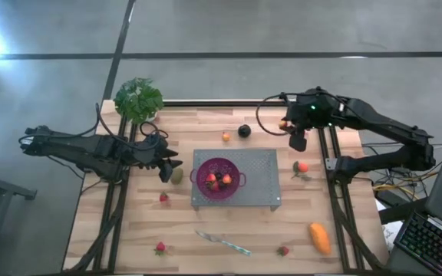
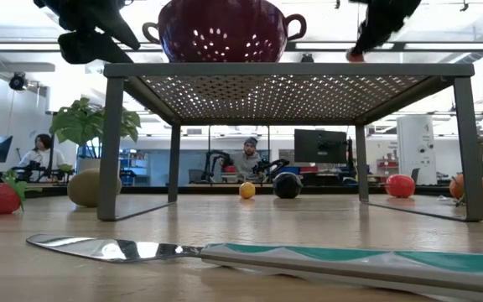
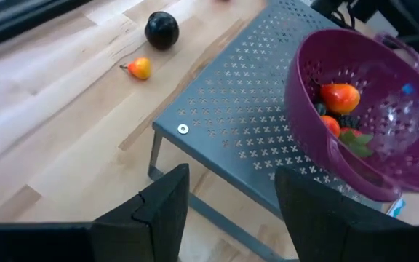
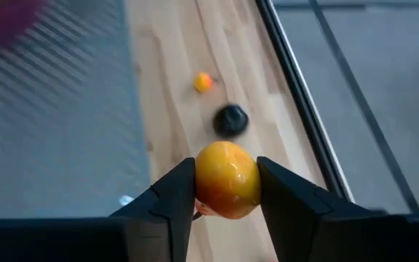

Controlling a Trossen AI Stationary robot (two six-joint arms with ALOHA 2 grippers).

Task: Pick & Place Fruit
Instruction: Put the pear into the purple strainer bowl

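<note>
Pinched between the right gripper's [image 4: 226,191] fingers, a yellow-orange fruit [image 4: 227,179] hangs over the table's far right, seemingly mid-carry, so next comes a swing over the purple colander [image 1: 219,178] on the rack; left gripper [image 3: 231,211] waits beside it, spread empty.

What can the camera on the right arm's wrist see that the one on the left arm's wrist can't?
Only the right wrist view shows the right end effector shut on a yellow-orange fruit between its fingers. Only the left wrist view shows most of the inside of the purple colander, with fruit in it, and the left end effector open with nothing in it. Both show the dark plum, the tiny orange piece and the grey perforated stand.
</note>
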